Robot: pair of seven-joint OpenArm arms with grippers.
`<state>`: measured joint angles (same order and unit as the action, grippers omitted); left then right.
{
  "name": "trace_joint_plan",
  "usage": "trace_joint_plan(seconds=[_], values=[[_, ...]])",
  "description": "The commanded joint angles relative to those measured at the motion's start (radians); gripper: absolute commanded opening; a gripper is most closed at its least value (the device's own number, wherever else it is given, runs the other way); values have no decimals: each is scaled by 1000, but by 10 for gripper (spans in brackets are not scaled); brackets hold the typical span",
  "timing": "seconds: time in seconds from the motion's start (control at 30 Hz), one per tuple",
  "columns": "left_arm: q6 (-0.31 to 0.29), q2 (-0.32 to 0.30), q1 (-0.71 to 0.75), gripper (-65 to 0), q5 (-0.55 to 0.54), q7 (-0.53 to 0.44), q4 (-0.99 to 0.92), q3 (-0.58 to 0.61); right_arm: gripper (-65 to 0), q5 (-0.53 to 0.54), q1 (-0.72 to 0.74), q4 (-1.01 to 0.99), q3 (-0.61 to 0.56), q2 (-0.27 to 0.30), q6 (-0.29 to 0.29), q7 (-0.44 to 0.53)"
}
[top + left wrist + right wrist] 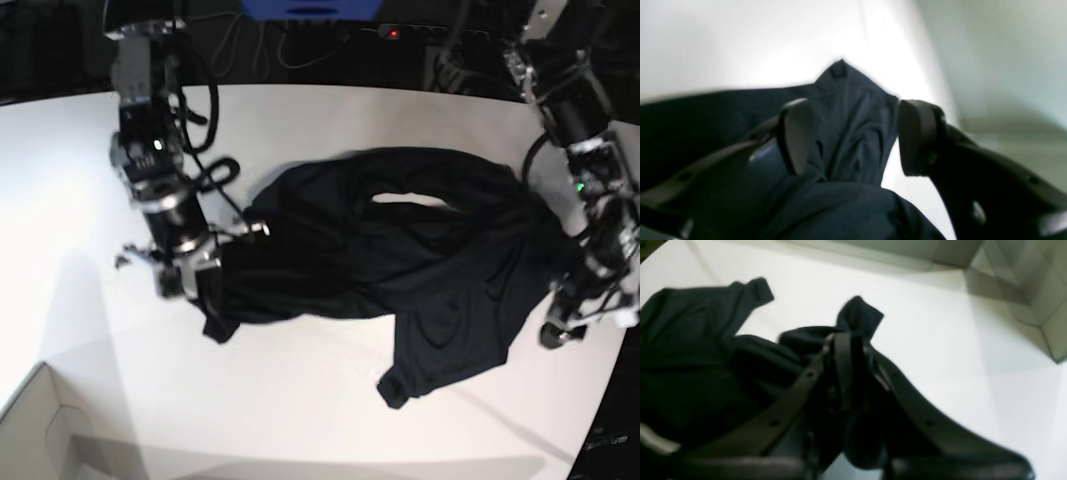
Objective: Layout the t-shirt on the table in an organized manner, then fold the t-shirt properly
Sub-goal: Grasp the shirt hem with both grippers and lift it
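Black fabric, the t-shirt (400, 260), lies crumpled across the middle of the white desk (330, 110), spread unevenly from one arm to the other, with a pale gap of desk showing through a fold near its far edge. In the base view we see one corner of the garment trailing toward the near edge of the desk.

Right gripper (848, 350): in the right wrist view we find its fingers (841, 366) pressed together on a bunched edge of the t-shirt, a small flap of cloth standing up just beyond the tips. In the base view this gripper (205, 275) sits at the garment's end on that view's left.

Left gripper (853, 136): in the left wrist view we see its fingers (796, 133) standing apart, with nothing between them; both pads are in the air above the t-shirt (853, 120), clear of it. We note that the frame is blurred.

A pale cardboard box (40, 430) occupies the near corner on the base view's left.
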<state>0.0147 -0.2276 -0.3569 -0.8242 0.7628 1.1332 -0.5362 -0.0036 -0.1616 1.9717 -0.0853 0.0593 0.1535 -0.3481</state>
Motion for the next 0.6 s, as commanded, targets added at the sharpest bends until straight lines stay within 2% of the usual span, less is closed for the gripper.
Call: trace_joint_plan(seconds=[0.0, 0.1, 0.23, 0.43, 0.57], values=[[-19, 6, -64, -257, -2, -38, -18, 38, -650, 4, -26, 51, 2, -2, -5, 42], [-19, 33, -150, -257, 58, -134, -137, 149, -650, 4, -134, 76, 0, -2, -5, 80], [-19, 67, -252, -257, 118, -323, -313, 339, -650, 4, -260, 56, 0, 6, -5, 166], [-19, 98, -351, -256, 197, -582, -571, 658, -650, 4, -324, 53, 3, 6, -4, 166], [-19, 104, -354, -256, 225, -717, -677, 801, -650, 4, -335, 56, 6, 32, -4, 169]])
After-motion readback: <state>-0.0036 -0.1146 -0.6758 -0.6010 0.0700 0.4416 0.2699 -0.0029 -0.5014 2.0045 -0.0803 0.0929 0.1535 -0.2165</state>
